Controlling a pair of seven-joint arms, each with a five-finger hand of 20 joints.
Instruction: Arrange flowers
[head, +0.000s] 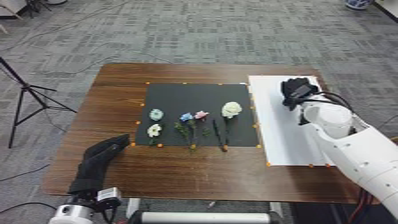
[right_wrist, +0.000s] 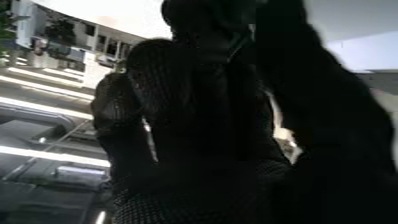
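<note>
In the head view, my right hand (head: 298, 92) is over the far part of a white board (head: 282, 145); whether it holds anything I cannot tell. The flowers lie on a black mat: a pale blue-green one (head: 156, 114), a small white one (head: 154, 130), a blue one (head: 187, 117), a pink one (head: 201, 114) and a larger cream-white one (head: 231, 109), with green sprigs (head: 183, 131) and dark stems among them. My left hand (head: 101, 152) is open beside the mat's near left corner. Black glove of my right hand (right_wrist: 195, 110) appears in the right wrist view.
The black mat (head: 195, 94) and the board lie side by side on the brown table (head: 204, 172), with small orange markers (head: 259, 146) along their edges. A black tripod (head: 27, 86) stands on the floor left of the table.
</note>
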